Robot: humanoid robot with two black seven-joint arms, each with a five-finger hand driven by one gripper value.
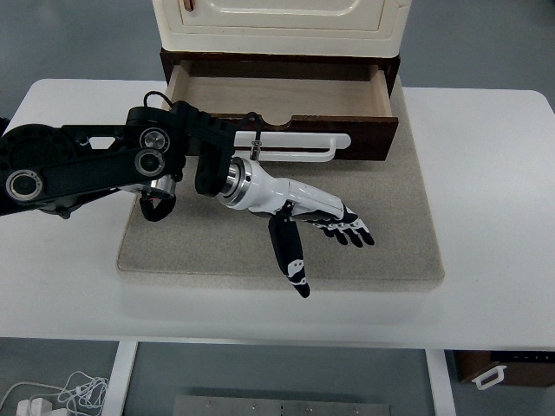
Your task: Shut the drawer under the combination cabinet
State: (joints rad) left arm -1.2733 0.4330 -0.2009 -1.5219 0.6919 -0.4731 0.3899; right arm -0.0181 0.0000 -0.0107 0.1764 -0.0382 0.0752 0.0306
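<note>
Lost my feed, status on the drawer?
Left hand open over the mat, holding nothing. Drawer open, handle untouched. Nothing blocking it.

White table (494, 173) with beige mat (373, 251), grey floor (486, 43), white cables (52, 394) below.

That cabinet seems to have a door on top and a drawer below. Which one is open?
The drawer is open: its brown box is pulled out toward the robot hand, showing an empty wooden inside. The cream door above sits flush, shut.

Black-armed left hand (305, 227), fingers spread, hovers over grey mat (381, 234) before the open brown wooden drawer (282, 113) under cream cabinet (282, 22).
</note>
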